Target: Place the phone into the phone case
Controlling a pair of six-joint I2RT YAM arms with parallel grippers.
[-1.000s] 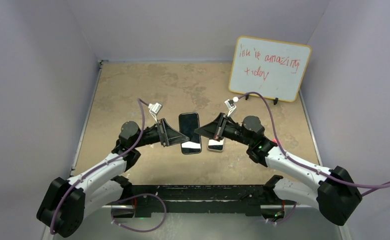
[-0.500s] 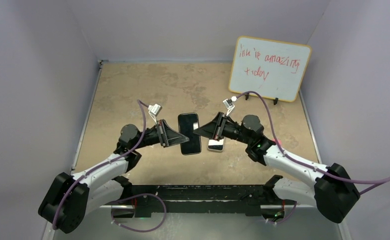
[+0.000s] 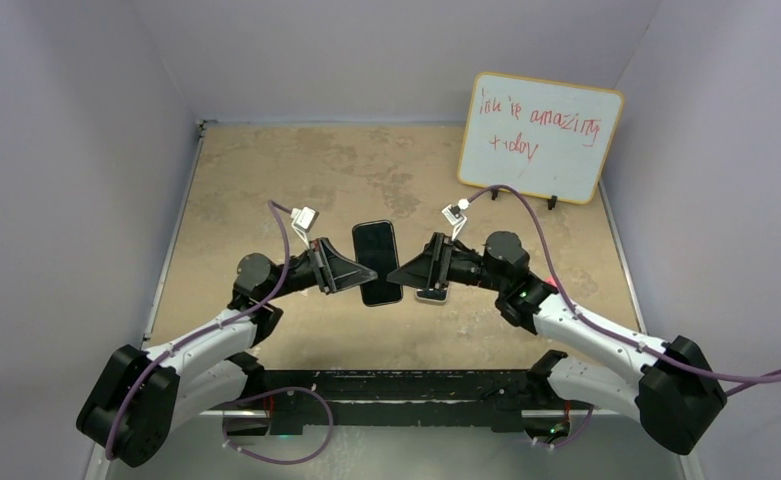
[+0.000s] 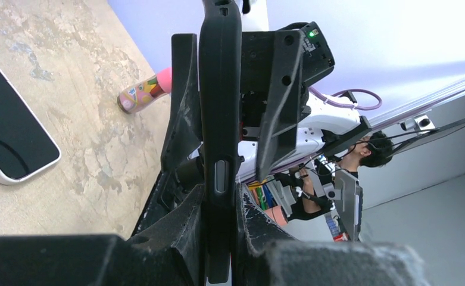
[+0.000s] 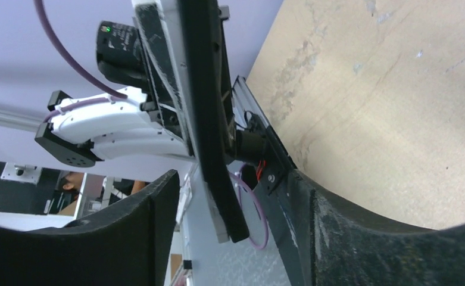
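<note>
My left gripper is shut on a black phone case and holds it off the table between the two arms. In the left wrist view the case stands edge-on between the jaws of that gripper, its side button showing. My right gripper stands open at the case's other long edge. In the right wrist view the case runs between the spread fingers of the right gripper without touching them, and a pale strip lies along one face. A white-rimmed phone lies screen-up on the table under the right gripper.
A whiteboard with red writing leans at the back right. A small pink patterned item lies on the tan table near the right arm. Grey walls close in the left, back and right sides.
The right gripper has opened from shut. The left gripper has closed tighter on the case, which has shifted slightly up and to the left.
</note>
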